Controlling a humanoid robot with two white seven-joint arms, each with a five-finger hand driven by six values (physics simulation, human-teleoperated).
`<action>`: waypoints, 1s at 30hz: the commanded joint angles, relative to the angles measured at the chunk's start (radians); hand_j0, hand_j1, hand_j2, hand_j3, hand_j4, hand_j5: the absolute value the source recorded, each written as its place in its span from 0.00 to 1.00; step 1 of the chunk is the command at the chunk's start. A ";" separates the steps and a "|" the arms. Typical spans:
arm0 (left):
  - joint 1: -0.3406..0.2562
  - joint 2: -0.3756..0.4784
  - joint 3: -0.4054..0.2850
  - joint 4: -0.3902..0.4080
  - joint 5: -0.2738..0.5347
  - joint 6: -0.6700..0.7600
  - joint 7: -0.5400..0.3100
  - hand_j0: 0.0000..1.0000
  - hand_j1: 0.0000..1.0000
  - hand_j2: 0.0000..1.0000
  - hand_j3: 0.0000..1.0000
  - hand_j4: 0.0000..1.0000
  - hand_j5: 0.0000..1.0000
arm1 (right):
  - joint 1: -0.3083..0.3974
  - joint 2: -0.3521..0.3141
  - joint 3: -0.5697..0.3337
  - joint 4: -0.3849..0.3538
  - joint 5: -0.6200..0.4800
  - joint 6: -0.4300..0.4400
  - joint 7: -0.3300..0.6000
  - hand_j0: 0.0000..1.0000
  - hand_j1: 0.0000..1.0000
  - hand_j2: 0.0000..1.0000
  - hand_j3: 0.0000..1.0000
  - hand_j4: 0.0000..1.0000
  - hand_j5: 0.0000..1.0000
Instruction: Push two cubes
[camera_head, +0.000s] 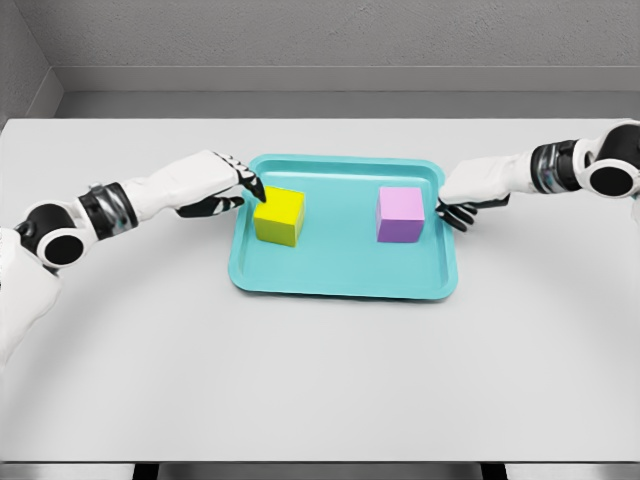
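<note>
Grey table (320, 380); right hand (470, 200) fingertips visible at teal tray (340, 285) rim.

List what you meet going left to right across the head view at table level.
Left hand → yellow cube → pink cube → right hand. Both cubes sit apart inside the teal tray, which spans the middle.

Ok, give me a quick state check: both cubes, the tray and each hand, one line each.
yellow cube: upright in the tray's left half, left fingertips at its upper left edge.
purple cube: upright in the tray's right half, untouched.
teal tray: flat on the table, holding both cubes.
left hand: fingers extended, holding nothing, at the yellow cube.
right hand: just outside the tray's right rim, holding nothing, apart from the purple cube.
</note>
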 joint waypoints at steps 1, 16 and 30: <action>0.000 -0.010 -0.008 0.000 0.006 0.002 0.000 0.53 0.53 0.53 0.53 0.53 0.53 | -0.003 0.017 0.008 0.025 -0.001 0.002 0.000 0.14 0.14 0.14 0.14 0.14 0.14; -0.035 0.086 -0.004 0.114 0.084 0.002 -0.005 0.52 0.52 0.52 0.52 0.52 0.52 | -0.017 0.063 0.051 0.093 0.005 0.002 0.000 0.14 0.14 0.14 0.14 0.14 0.14; -0.051 -0.006 -0.008 0.181 0.024 0.002 -0.018 0.52 0.52 0.52 0.52 0.52 0.52 | -0.026 0.094 0.051 0.111 0.007 0.002 0.000 0.14 0.14 0.14 0.14 0.14 0.14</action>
